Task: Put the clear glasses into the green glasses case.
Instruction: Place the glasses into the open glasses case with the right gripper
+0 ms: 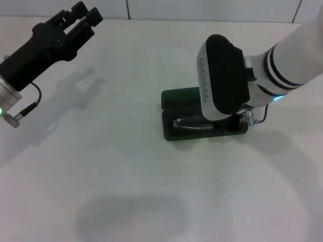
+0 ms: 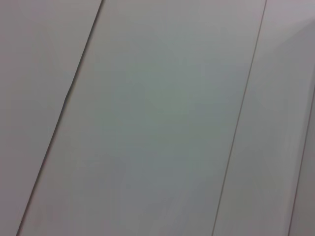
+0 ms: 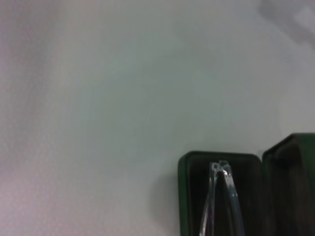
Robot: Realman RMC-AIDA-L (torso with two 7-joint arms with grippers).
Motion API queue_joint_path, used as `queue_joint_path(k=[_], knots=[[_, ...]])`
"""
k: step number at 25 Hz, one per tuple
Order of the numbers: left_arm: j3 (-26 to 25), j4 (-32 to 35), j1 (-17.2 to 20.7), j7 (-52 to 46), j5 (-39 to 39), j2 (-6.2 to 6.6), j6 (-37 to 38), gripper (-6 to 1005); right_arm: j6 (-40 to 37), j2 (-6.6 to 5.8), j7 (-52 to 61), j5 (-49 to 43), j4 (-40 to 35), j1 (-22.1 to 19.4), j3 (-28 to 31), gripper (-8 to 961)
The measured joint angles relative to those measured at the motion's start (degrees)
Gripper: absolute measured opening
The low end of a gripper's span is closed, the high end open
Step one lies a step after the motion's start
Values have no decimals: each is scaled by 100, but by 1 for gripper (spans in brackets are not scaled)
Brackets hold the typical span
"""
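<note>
my right gripper (image 1: 233, 120) is down low over the green glasses case (image 1: 177, 97), at its right end. my big wrist block covers the tips, so i cannot tell if the gripper is letting go or holding on. the case sits open on the white table (image 1: 126, 166), a bit right of the middle. its lid stands up on the far side and its tray lies on the near side.

the clear glasses (image 1: 187, 122) are in the tray. from my head view i see a thin shiny line running left to right inside it. from my right wrist view i see the clear arms (image 3: 221, 196) lying against the dark lining (image 3: 248, 196), with their ends near the end wall of the case.

my left gripper (image 1: 79, 21) is far off at the far left, up in the air, with its fingers apart and nothing in them. its wrist view shows only wall panels.

what could go wrong, i think: if i lift while the glasses are held or snagged, they may come back out. the case looks light, so a bump from my wrist could slide it or tip the lid. the glasses are hard to see, so an arm could stick up past the rim and stop the lid from closing.
</note>
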Motion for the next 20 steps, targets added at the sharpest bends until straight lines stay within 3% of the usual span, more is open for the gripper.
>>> queue_joint_path(k=[20], knots=[[-15,20,-13,0,115,-8,5,494,575,0,-20,-188,-94,-161,-249,152]])
